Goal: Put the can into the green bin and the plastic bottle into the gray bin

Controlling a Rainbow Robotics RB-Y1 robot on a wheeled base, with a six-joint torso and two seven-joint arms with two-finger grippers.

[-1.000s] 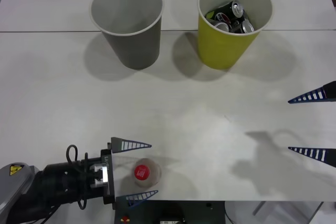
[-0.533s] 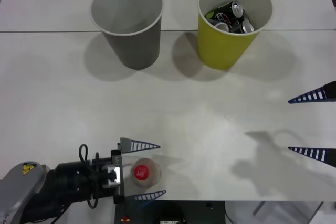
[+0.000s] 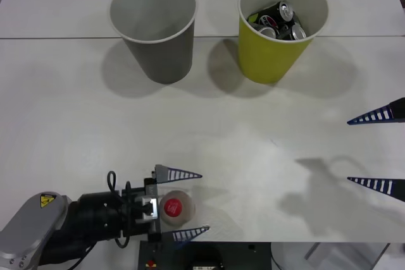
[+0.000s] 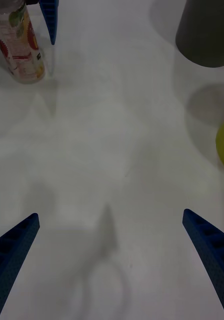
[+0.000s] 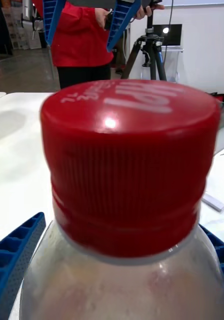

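Left gripper [image 3: 183, 205], jaws open astride upright plastic bottle [image 3: 175, 207] at desk's [image 3: 76, 131] near edge; right gripper [image 3: 374, 150] open, far right.

Left hand [image 3: 184, 205] open around upright plastic bottle [image 3: 175, 207] at table [image 3: 76, 124] edge.

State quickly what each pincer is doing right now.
Left pincer: open, its fingers on either side of the plastic bottle at the near table edge, not yet holding it.
Right pincer: open, holding nothing, over the table's right side.
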